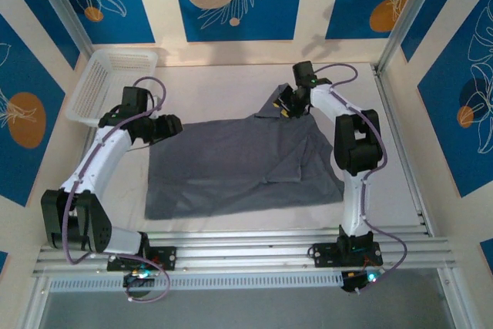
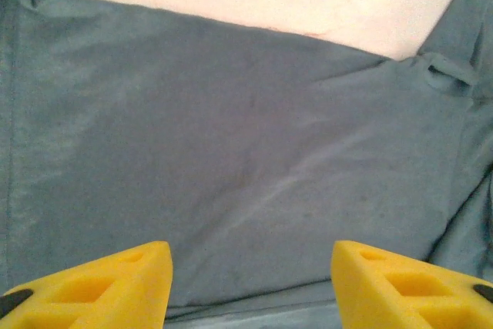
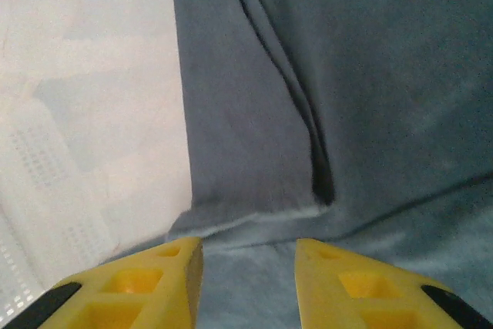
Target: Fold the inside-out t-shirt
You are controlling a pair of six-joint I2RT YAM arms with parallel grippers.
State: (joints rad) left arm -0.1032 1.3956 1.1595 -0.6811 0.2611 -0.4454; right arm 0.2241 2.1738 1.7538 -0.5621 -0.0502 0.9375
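The slate-grey inside-out t-shirt (image 1: pixel 239 163) lies spread on the white table, with a flap folded over its right part and a sleeve sticking up at the back right. My left gripper (image 1: pixel 171 126) hovers at the shirt's back left corner. In the left wrist view its yellow fingers (image 2: pixel 115 287) stand apart with nothing between them, and the flat cloth (image 2: pixel 231 152) stretches ahead. My right gripper (image 1: pixel 286 107) is at the back right sleeve, open. There the jaws stand apart just over a folded hem (image 3: pixel 254 217), not pinching it.
A white lattice basket (image 1: pixel 104 82) leans at the back left corner of the table (image 1: pixel 223 86). Aluminium frame posts and a rail run along the right side and the near edge. Bare table lies behind the shirt and to its right.
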